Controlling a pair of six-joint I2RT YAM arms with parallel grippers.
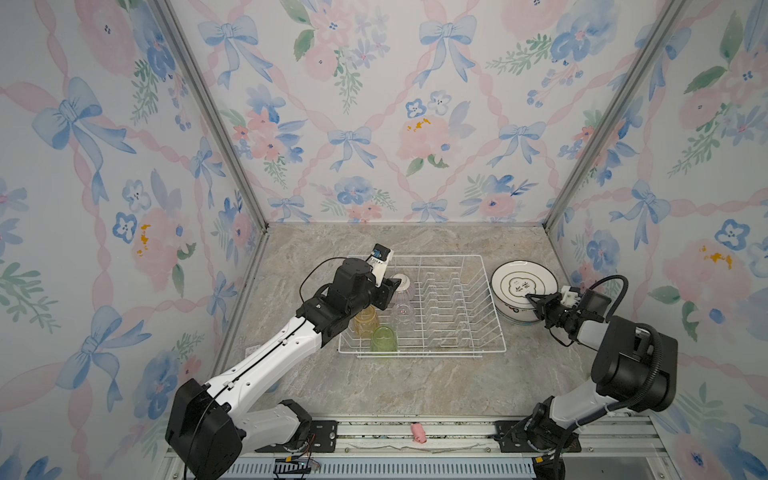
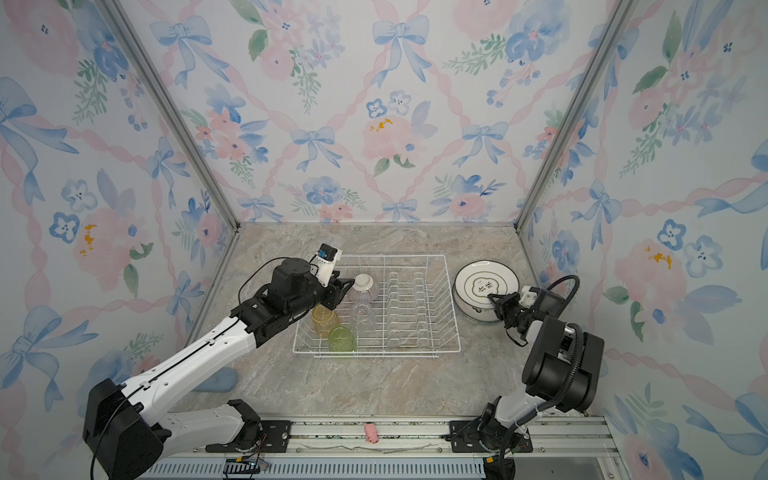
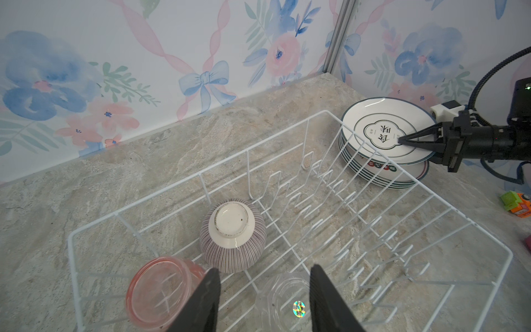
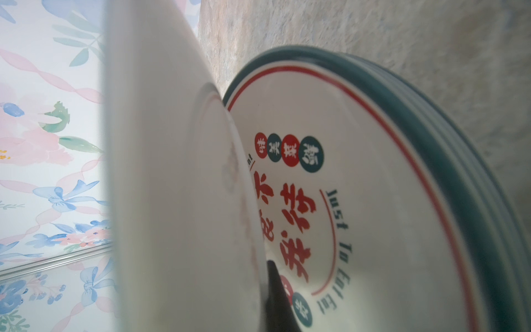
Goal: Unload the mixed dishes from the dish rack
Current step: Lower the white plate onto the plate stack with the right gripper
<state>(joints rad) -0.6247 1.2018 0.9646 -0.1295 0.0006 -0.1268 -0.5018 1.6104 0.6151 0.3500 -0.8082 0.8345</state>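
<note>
Far wall [image 1: 374, 104], left wall [image 1: 83, 187] and right wall [image 1: 706, 166] in pale wallpaper with blue bows, pink ribbons and flowers, silver metal post [image 1: 217, 120] in each far corner, beige-grey marbled tabletop [image 1: 415, 382], metal rail [image 1: 374, 432] along the near edge, soft even light.

Pink-striped bowl [image 3: 232, 235]; white dark-rimmed plates [image 3: 382, 126]; white rack [image 1: 436, 352].

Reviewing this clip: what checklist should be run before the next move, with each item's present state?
1. Right gripper holds top plate: ok, shut on its edge.
2. Top plate flat on plate stack: not ok, tilted.
3. Left gripper open: ok, fingers apart above clear tumbler.
4. Fingers clear of pink tumbler: ok, well above it.
5. Dish rack emptied: not ok; bowl, yellow tumbler, green tumbler also inside.
</note>
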